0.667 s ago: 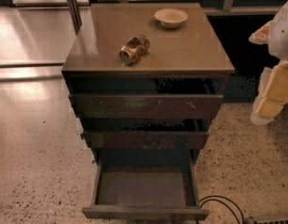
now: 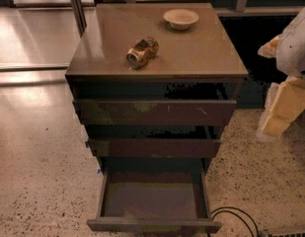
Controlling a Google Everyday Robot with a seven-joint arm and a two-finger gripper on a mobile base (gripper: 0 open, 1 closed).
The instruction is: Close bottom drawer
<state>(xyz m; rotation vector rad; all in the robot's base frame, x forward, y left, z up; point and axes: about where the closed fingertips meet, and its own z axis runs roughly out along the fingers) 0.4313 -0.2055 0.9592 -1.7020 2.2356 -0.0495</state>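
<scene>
Gripper [image 2: 279, 116] at far right, state unclear, seemingly apart from pulled-out bottom drawer [image 2: 153, 225].

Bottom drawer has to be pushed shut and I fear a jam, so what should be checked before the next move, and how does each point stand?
1. The bottom drawer is pulled out with its front exposed: ok.
2. Its tray shows nothing lying inside: ok.
3. The gripper lined up with that front: not ok; it hangs at the view's right edge, beside the cabinet, apart from it.
4. The middle drawer front sits further back, not over the push path: ok.
5. The cable on the floor clear of the drawer's right corner: cannot tell.
6. The can and bowl back from the top's front edge: ok.
</scene>
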